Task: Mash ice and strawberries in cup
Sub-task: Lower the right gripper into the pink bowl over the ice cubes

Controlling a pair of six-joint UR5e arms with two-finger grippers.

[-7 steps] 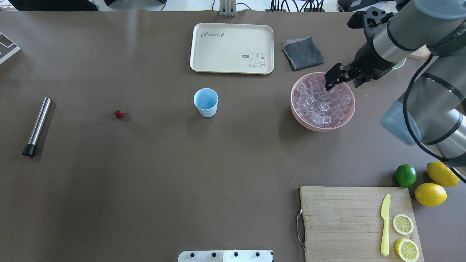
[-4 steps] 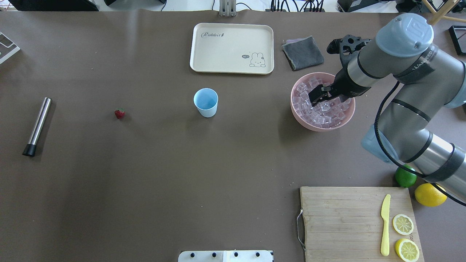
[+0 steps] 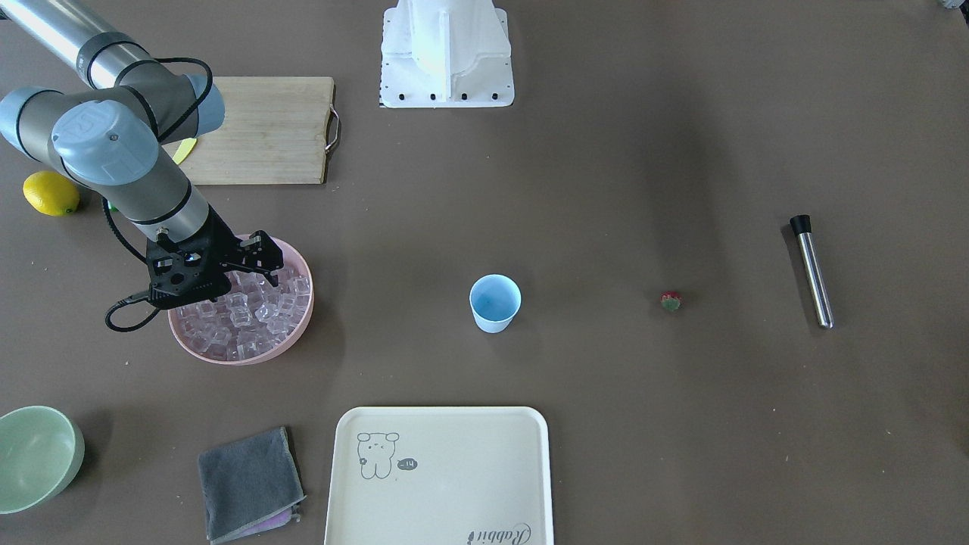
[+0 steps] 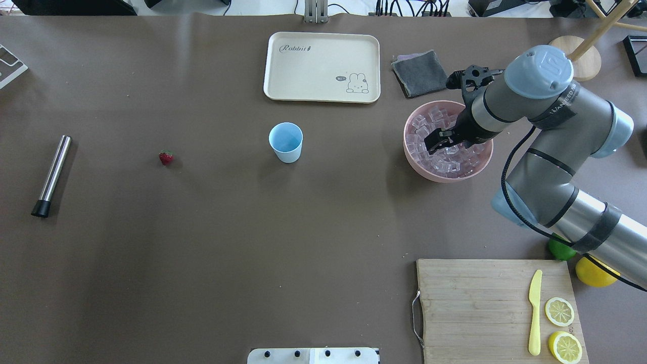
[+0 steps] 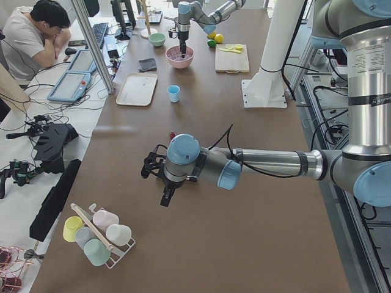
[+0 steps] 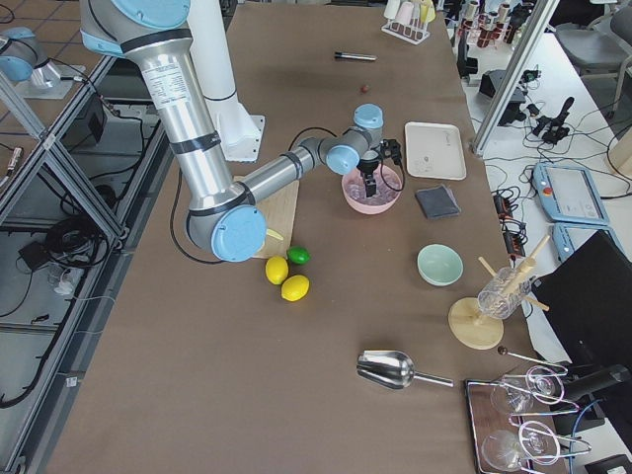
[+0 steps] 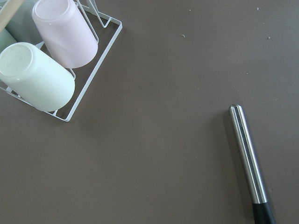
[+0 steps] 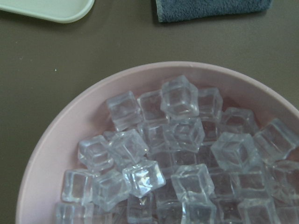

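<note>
Overhead exterior view has the right claw point(image 4: 436, 142) dipped low over the round pink bowl point(image 4: 407, 146), right of centre in the frame. Its two black fingers stand apart with nothing between them that I can make out. Pointed steeply down like this, it looks poised to close on one of the small clear ice cubes point(image 4: 422, 123) that fill the bowl. The right wrist-mounted view looks straight onto the heap, where cubes lie loose and tumbled on one another, so a pinched cube may slip or drag its neighbours. The step in hand seems to be fetching ice, with the task barely begun.

Left of the bowl and well apart from it, mid-frame, the small light blue cup point(image 4: 286, 142) stands upright on the brown surface point(image 4: 323, 227), mouth up, nothing visible inside. Farther left the tiny red strawberry point(image 4: 166, 157) lies alone. Near the left edge a steel rod with a black tip point(image 4: 52, 174), presumably the masher, lies flat.

The left claw point(image 5: 166, 198) shows only in the exterior left view, held above the surface, and I cannot tell whether it is apart or together. Its wrist camera looks down on that rod, which suggests it is parked there for the mashing step
</note>
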